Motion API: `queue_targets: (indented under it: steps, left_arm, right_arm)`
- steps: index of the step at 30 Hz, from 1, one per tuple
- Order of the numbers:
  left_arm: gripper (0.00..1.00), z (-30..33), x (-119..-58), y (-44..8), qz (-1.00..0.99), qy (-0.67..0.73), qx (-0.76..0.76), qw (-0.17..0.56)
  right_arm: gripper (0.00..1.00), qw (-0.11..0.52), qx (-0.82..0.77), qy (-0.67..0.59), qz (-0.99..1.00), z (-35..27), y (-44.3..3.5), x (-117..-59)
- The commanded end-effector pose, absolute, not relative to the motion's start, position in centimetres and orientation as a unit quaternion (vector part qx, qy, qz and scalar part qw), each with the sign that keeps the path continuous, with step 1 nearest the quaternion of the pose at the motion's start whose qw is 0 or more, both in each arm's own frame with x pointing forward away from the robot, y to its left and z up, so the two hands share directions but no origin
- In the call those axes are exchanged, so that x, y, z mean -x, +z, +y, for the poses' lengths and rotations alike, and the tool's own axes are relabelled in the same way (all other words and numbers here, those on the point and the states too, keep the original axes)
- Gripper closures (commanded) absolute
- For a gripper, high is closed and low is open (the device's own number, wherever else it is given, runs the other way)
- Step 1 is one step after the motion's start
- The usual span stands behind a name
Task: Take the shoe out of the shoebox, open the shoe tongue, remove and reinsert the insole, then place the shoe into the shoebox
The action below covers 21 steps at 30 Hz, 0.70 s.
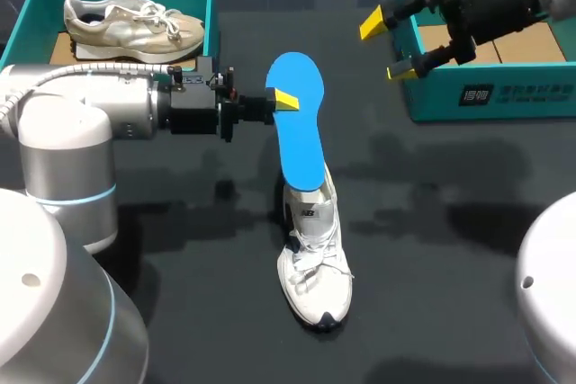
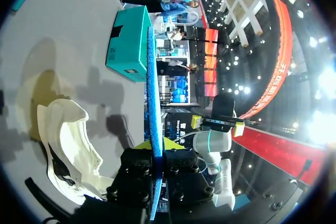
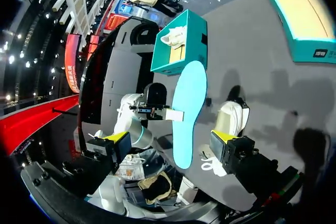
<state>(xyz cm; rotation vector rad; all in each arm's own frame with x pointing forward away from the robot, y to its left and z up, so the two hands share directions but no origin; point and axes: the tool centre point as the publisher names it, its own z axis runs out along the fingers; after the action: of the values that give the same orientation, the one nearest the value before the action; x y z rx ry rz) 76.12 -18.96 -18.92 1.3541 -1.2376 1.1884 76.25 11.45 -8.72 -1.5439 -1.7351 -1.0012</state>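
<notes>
Near the middle of the dark tabletop [image 1: 450,249]: a white lace-up sneaker [image 1: 315,263], sole down, toe towards the near edge, heel away, laces loose over the tongue. Well apart from every tabletop edge and from both boxes, with bare dark surface on either side and ahead of the toe.

In the air, clear of the sneaker: a bright blue foam insole [image 1: 297,123], about level, narrow end towards the near edge, broad rounded end towards the far edge. Paler turquoise on the insole [image 3: 189,114] face seen in the right wrist view. Only a thin blue line, edge-on, for the insole [image 2: 152,103] in the left wrist view, with the sneaker [image 2: 68,145] low beside it.

Left jaws clamped on the insole's side edge near its middle, one of the yellow tips [image 1: 286,100] flat on the blue face, black finger blocks on both sides of the foam. Left arm [image 1: 108,114] level, in from the left side.

Right jaws apart, gripping nothing, their yellow tips [image 1: 373,22] just outside the left wall of the teal cardboard shoebox [image 1: 486,101] at the far right, brown card showing on its floor.

At the far left corner: a second teal box [image 1: 27,15], a beige and cream sneaker [image 1: 135,24] lying inside, just behind the left arm's wrist.
</notes>
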Motion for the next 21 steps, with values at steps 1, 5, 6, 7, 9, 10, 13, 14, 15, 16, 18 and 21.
queue_targets:
  steps: [1, 5, 6, 7, 9, 10, 13, 14, 15, 16, 18, 21]
  left_arm:
    - [1.0, -19.0, -76.1, -19.0, -0.503, 0.483, -0.55, 0.46]
    - [1.0, -19.0, -76.1, -19.0, -0.503, 0.483, -0.55, 0.46]
    - [1.0, -19.0, -76.1, -19.0, -0.503, 0.483, -0.55, 0.46]
    - [1.0, -19.0, -76.1, -19.0, -0.503, 0.483, -0.55, 0.46]
    - [1.0, -19.0, -76.1, -19.0, -0.503, 0.483, -0.55, 0.46]
    - [1.0, -19.0, -76.1, -19.0, -0.503, 0.483, -0.55, 0.46]
    - [1.0, -19.0, -76.1, -19.0, -0.503, 0.483, -0.55, 0.46]
    - [1.0, -19.0, -76.1, -19.0, -0.503, 0.483, -0.55, 0.46]
    - [1.0, -19.0, -76.1, -19.0, -0.503, 0.483, -0.55, 0.46]
    - [1.0, -19.0, -76.1, -19.0, -0.503, 0.483, -0.55, 0.46]
    - [1.0, -19.0, -76.1, -19.0, -0.503, 0.483, -0.55, 0.46]
    - [1.0, -19.0, -76.1, -19.0, -0.503, 0.483, -0.55, 0.46]
  right_arm:
    - [0.0, 0.188, 0.628, -0.274, -0.703, 12.5, -7.2, -76.4]
    - [0.0, 0.152, 0.637, -0.233, -0.719, 13.7, -6.3, -76.4]
    - [0.0, 0.144, 0.639, -0.223, -0.722, 13.9, -6.2, -76.3]
    - [0.0, 0.136, 0.643, -0.213, -0.723, 14.1, -6.0, -76.2]
    - [0.0, 0.123, 0.646, -0.2, -0.726, 14.6, -5.8, -76.0]
    - [0.0, 0.117, 0.65, -0.193, -0.726, 14.9, -5.7, -75.9]
    - [0.0, 0.099, 0.658, -0.167, -0.728, 15.9, -5.4, -75.7]
    - [0.0, 0.093, 0.659, -0.158, -0.73, 16.4, -5.3, -75.6]
    - [0.0, 0.087, 0.661, -0.15, -0.73, 16.8, -5.2, -75.6]
    - [0.0, 0.081, 0.663, -0.14, -0.731, 17.3, -5.1, -75.5]
    - [0.0, 0.067, 0.667, -0.121, -0.732, 18.3, -5.0, -75.5]
    - [0.0, 0.043, 0.672, -0.098, -0.732, 19.6, -4.9, -75.3]
